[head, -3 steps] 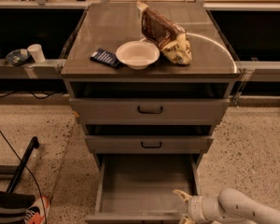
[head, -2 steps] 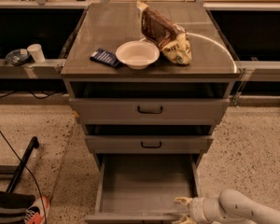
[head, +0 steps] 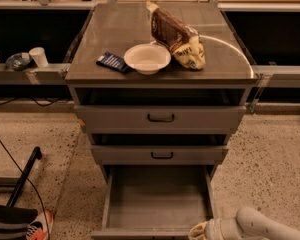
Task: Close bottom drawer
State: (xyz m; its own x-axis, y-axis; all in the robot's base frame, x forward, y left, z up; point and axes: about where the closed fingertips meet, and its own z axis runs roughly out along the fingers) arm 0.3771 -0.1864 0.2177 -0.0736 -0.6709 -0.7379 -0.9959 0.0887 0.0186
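The bottom drawer point(head: 157, 204) of the grey cabinet is pulled fully out, its plain grey tray bare; its low front panel point(head: 140, 233) lies along the bottom edge of the view and its handle is out of sight. My gripper point(head: 199, 232) is at the bottom edge, just left of the drawer's front right corner, at the end of the white arm point(head: 260, 227) that comes in from the lower right. Only its pale top shows.
The two upper drawers point(head: 161, 118) point(head: 161, 155) are partly open, with dark handles. On the cabinet top stand a white bowl point(head: 147, 58), a brown snack bag point(head: 177, 36) and a blue packet point(head: 111, 61). A dark stand point(head: 22, 176) and cable lie on the floor at left.
My gripper has dropped lower and moved slightly toward the bottom edge of the view, next to the drawer's front right corner. The drawer stays open.
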